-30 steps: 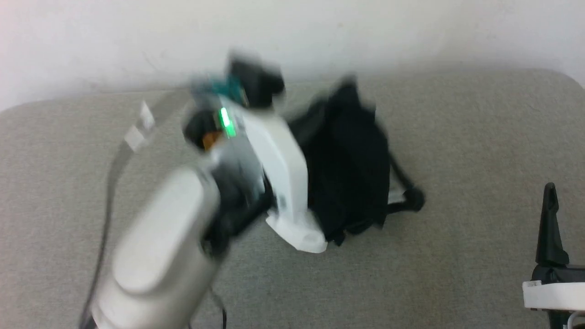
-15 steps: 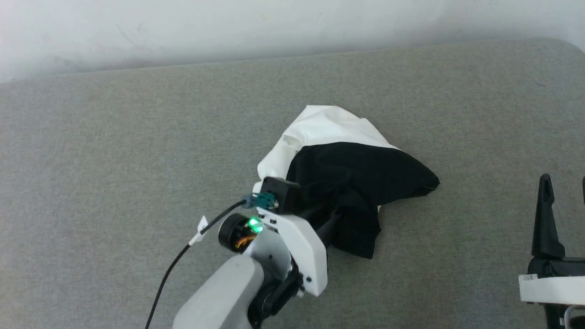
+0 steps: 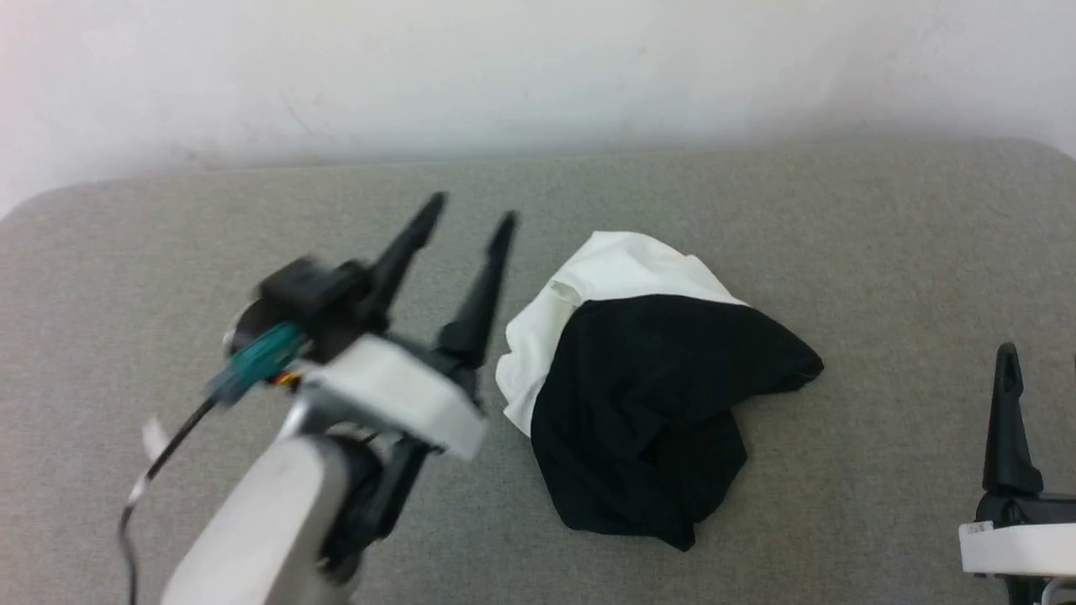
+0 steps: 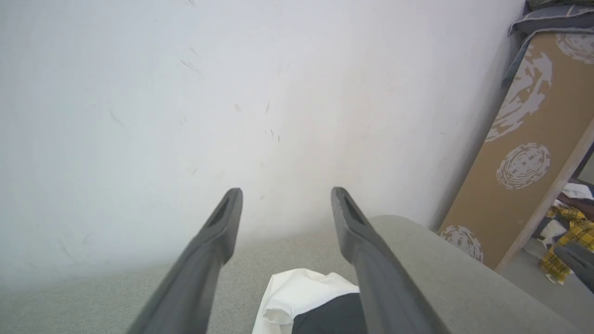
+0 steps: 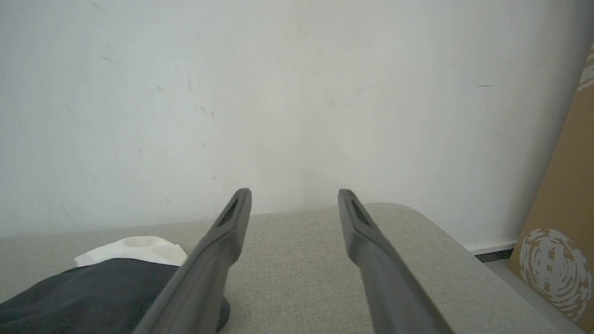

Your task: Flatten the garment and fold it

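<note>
Standing wide open and empty, the left gripper (image 3: 472,210) with two long dark fingers hovers just left of the soft black-and-white T-shirt (image 3: 639,395). The right gripper (image 3: 1041,355) waits open at the near right. The T-shirt lies bunched in the middle, and it looks light and floppy. I would pinch its white far edge. The grey cloth table (image 3: 883,252) has lots of room all around.

On your left gripper (image 4: 286,192), the two long dark fingers (image 4: 209,260) stand spread wide; beneath them, a crumpled white-and-black garment (image 4: 301,297) lies on grey fabric padding (image 4: 417,253).
</note>
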Tool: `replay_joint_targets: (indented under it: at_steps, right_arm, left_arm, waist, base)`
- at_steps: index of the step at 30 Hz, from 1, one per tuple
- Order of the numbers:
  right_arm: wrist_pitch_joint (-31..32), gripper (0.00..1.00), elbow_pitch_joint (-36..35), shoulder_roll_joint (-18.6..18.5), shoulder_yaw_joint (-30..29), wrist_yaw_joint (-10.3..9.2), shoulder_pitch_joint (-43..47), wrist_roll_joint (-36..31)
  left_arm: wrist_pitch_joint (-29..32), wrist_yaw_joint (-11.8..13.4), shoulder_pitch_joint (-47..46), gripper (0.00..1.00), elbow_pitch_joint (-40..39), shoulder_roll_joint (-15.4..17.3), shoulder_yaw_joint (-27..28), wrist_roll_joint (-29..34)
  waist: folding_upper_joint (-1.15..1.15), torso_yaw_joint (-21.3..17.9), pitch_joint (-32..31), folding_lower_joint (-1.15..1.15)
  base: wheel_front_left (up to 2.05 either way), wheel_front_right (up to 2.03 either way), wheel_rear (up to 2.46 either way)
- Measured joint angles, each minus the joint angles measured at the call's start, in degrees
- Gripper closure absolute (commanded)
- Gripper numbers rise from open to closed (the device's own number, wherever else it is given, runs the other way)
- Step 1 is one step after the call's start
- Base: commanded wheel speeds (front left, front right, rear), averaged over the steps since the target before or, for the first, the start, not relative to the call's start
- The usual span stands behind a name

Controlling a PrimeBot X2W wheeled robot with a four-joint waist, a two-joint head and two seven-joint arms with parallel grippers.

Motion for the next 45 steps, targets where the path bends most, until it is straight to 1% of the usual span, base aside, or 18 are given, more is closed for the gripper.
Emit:
replay_joint_targets:
  at_steps: [4, 6, 10, 12, 15, 17, 19, 21, 25, 29, 32, 36, 38, 42, 45]
  right_arm:
    - [0.0, 0.0, 0.0, 0.0, 0.1, 0.0, 1.2, 0.1]
    - [0.0, 0.0, -0.1, 0.0, 0.1, 0.0, 2.0, 0.1]
    - [0.5, 0.0, -0.5, 0.0, 0.3, 0.0, 3.4, 0.2]
    - [0.5, 0.0, -0.7, 0.0, 0.5, 0.0, 4.0, 0.2]
    - [0.6, 0.0, -0.8, 0.0, 0.7, 0.0, 5.3, 0.5]
    - [0.9, 0.0, -0.8, 0.0, 1.1, 0.0, 6.1, 0.6]
    - [1.0, 0.0, -0.8, 0.0, 1.3, 0.0, 6.7, 0.6]
    - [1.0, 0.0, -0.9, 0.0, 1.4, 0.0, 6.7, 0.6]
    - [2.1, 0.0, -2.1, 0.0, 2.1, 0.0, 5.8, 0.4]
    - [5.3, 0.0, -4.2, 0.0, 4.5, 0.0, 1.3, -0.6]
    - [10.2, 0.0, -6.2, 0.0, 8.3, 0.0, -4.0, -1.0]
    - [20.6, 0.0, -6.9, -0.1, 13.4, -0.01, -11.9, -2.5]
    - [26.6, 0.0, -6.0, -0.4, 15.2, -0.01, -15.7, -1.9]
    - [38.9, 0.0, -2.2, -3.6, 18.6, -0.01, -21.3, 0.4]
    - [46.6, 0.0, 1.1, -6.6, 21.7, -0.01, -24.2, 1.8]
  left_arm:
    - [-5.0, 1.6, 7.4, 0.0, -5.1, 3.3, 2.9, 0.8]
    - [-7.7, 3.0, 12.1, 0.0, -6.5, 4.7, 4.6, 1.1]
    - [-13.9, 5.5, 22.1, 0.0, -7.9, 6.3, 7.4, 2.1]
    - [-16.0, 6.9, 26.8, 0.0, -8.2, 6.4, 9.0, 2.5]
    - [-17.4, 8.5, 32.9, 0.0, -7.8, 6.3, 10.6, 4.0]
    - [-17.7, 9.2, 35.7, 0.0, -7.5, 4.9, 11.4, 4.0]
    - [-17.9, 9.1, 36.9, 0.0, -7.5, 3.1, 12.1, 3.9]
    - [-17.9, 8.7, 36.9, 0.0, -7.7, 2.1, 12.8, 4.2]
    - [-18.0, 6.8, 36.5, 0.0, -8.2, 0.7, 14.0, 5.8]
    - [-18.0, 5.1, 34.9, 0.0, -8.1, -0.6, 14.7, 6.7]
    - [-18.0, 3.9, 33.9, 0.0, -7.8, -1.7, 14.7, 6.9]
    - [-18.0, 2.5, 32.7, 0.0, -6.4, -3.2, 14.5, 7.3]
    - [-18.0, 1.8, 31.9, 0.0, -5.7, -4.1, 14.4, 7.5]
    - [-18.0, 0.2, 30.3, 0.0, -4.0, -5.8, 14.0, 7.8]
    - [-18.0, -0.8, 29.5, 0.0, -2.5, -7.0, 13.9, 8.3]
  waist:
    - [0.0, 0.9, -1.5, 0.0]
    - [0.0, 1.3, -2.1, 0.0]
    - [0.0, 1.7, -2.9, -0.01]
    - [0.0, 1.8, -3.2, -0.01]
    - [0.0, 1.9, -3.4, -0.01]
    - [0.0, 2.1, -3.4, -0.01]
    - [0.0, 2.5, -3.2, -0.01]
    - [0.0, 3.0, -3.0, -0.01]
    - [0.0, 3.6, -2.1, 0.0]
    - [0.0, 4.0, -0.8, 0.0]
    - [0.0, 4.3, 0.6, 0.0]
    - [0.0, 4.8, 2.7, 0.01]
    - [0.0, 5.2, 3.8, 0.01]
    - [0.0, 6.8, 5.7, 0.02]
    - [0.0, 8.4, 6.9, 0.01]
  base:
    - [0.0, 0.0, 0.0]
    - [0.0, 0.0, 0.0]
    - [0.0, 0.0, 0.0]
    - [0.0, 0.0, 0.0]
    - [0.0, 0.0, 0.0]
    - [0.0, 0.0, 0.0]
    - [0.0, 0.0, 0.0]
    - [0.0, 0.0, 0.0]
    - [0.0, 0.0, 0.0]
    - [0.0, 0.0, 0.0]
    - [0.0, 0.0, 0.0]
    - [0.0, 0.0, 0.0]
    - [0.0, 0.0, 0.0]
    - [0.0, 0.0, 0.0]
    - [0.0, 0.0, 0.0]
